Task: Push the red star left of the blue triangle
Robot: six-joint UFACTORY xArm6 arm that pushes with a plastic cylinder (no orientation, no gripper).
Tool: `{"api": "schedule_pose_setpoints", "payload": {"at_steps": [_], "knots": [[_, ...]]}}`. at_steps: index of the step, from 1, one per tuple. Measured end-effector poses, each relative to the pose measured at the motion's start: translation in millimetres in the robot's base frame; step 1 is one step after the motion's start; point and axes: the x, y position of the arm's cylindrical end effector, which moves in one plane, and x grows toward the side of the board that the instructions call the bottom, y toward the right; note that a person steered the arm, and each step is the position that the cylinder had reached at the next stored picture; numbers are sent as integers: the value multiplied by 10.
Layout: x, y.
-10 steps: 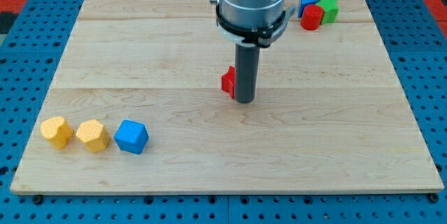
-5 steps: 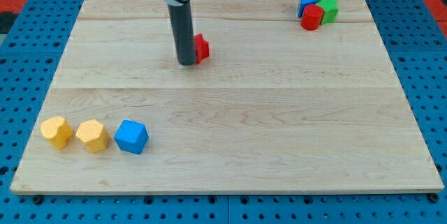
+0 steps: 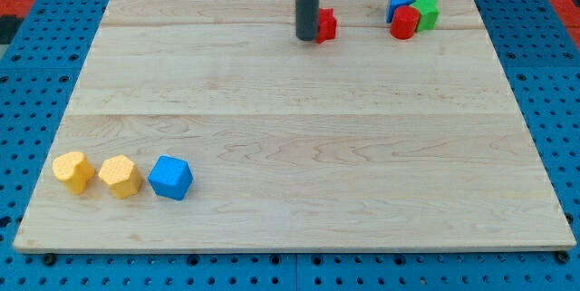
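While my tip (image 3: 307,38) touches red star (image 3: 325,24), blue triangle (image 3: 398,3) right, red cylinder (image 3: 404,23) adjoining, no gripper.

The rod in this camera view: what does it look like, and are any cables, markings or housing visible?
Only a plain, straight, dark grey cylinder shows, entering from the view's top. My tip is blunt, beside the red star. No cables, markings or housing are visible in this frame.

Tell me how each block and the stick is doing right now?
my tip: down on the board, touching the red star's left side.
red star: near the top, apart from the blue triangle.
blue triangle: top right, bunched with others.
red block: in that bunch.
green block: in that bunch.
two yellow blocks: bottom left, side by side.
blue block: right of them.
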Motion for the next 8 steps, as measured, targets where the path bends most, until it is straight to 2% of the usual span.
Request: {"api": "schedule_pose_setpoints", "payload": {"at_steps": [1,5,6,7,8], "knots": [[-147,115],[-143,400],[66,141],[540,-276],[1092,-292]]}}
